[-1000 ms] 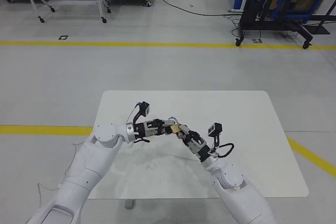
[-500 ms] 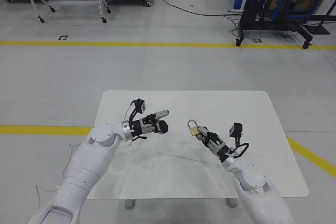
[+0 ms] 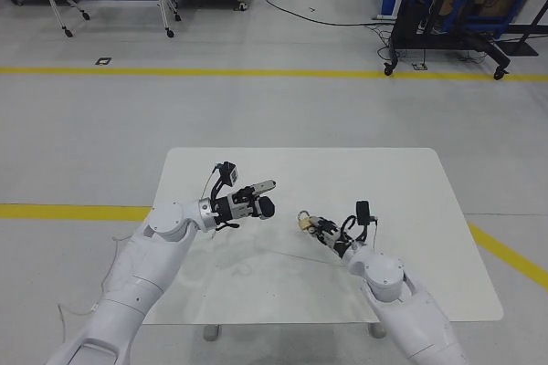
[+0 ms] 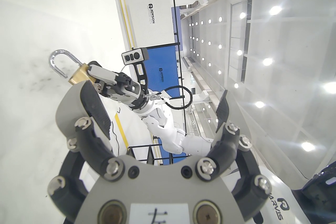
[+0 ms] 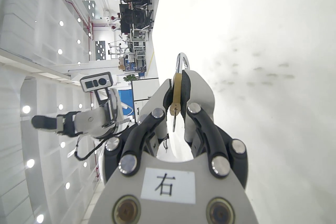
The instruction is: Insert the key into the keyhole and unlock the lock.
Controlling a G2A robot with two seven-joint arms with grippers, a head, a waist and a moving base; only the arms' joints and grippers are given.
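Small, stiff and probably dense, the smooth brass lock sits near the centre of the table, pinched across its flat sides by the right gripper, the key jutting from its base, while the left gripper, at its 10 o'clock, gapes wide and empty.

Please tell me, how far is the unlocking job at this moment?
Done: the key sits in the lock, and the shackle looks sprung open. In hand: the right end effector is shut on the lock; the left end effector is open and empty. Left: probably only setting the lock down.
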